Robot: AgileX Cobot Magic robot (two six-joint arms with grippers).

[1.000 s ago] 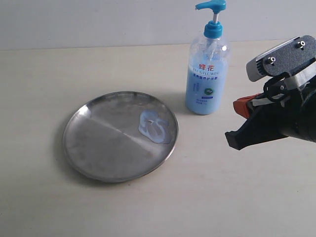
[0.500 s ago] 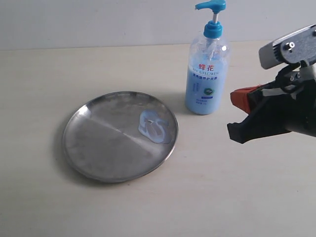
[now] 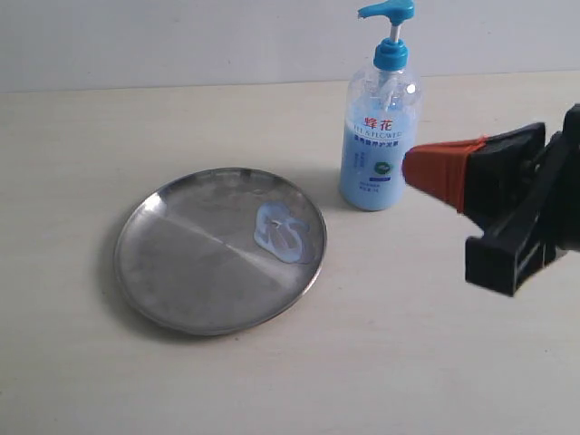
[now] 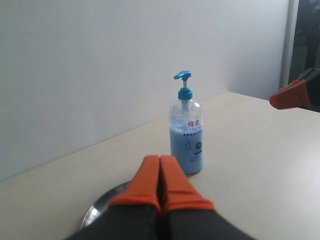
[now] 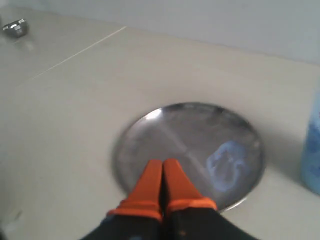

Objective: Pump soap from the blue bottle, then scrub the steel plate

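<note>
Resting on the table (image 3: 408,362), one steel plate (image 3: 181,272) bearing one soap (image 3: 283,233) smear, one blue bottle (image 3: 381,136) beside it, left tool (image 4: 159,165) and right tool (image 3: 415,172) both clenched, empty.

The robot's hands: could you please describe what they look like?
The left hand and right hand look alike: two orange, wedge-shaped fingers tapering to rounded tips, mounted on a black body. No cables or markings show.

The left pincer (image 4: 159,165) had its orange tips pressed together, pointing toward the upright bottle (image 4: 186,140) on the pale surface (image 4: 260,150), with the plate (image 4: 102,207) edge beside it and the right pincer (image 4: 290,95) well apart.
</note>
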